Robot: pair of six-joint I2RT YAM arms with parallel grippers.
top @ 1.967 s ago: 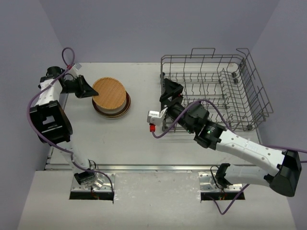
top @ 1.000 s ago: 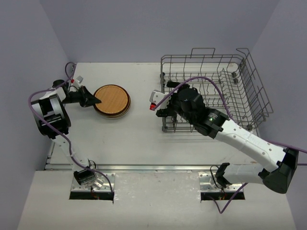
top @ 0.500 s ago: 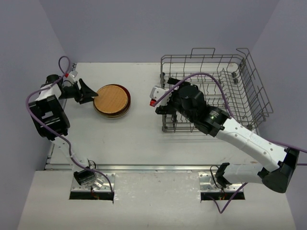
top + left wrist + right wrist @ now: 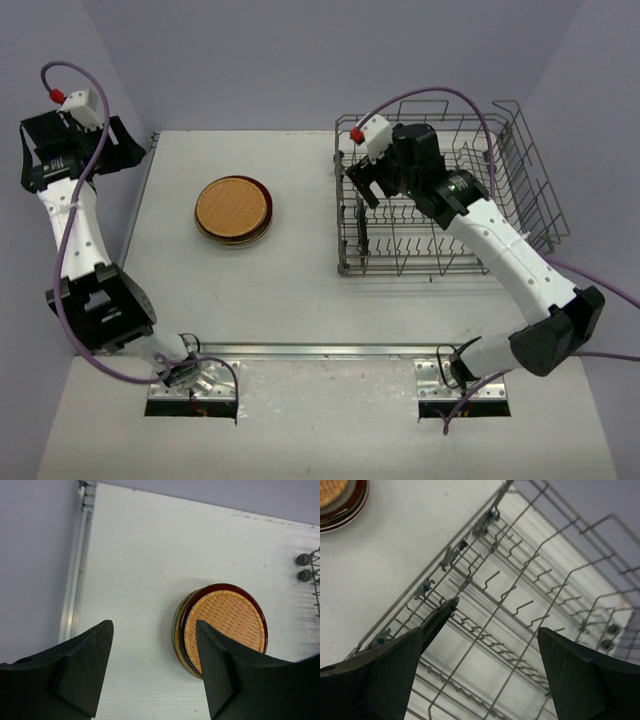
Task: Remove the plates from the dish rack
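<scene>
While both jaws gape empty, stacked plates [image 4: 233,210] show only rims below the top.

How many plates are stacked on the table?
3 show: an orange-brown plate on top, a dark-rimmed plate under it, a pale-rimmed plate lowest. Others may be hidden between.

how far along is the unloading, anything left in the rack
Mostly done: a stack of plates sits on the table, orange-brown one on top. Nothing is in hand; the left end effector and right end effector are open and empty. The dish rack looks nearly bare; a dark upright shape at its near-left end may be one last plate.
</scene>
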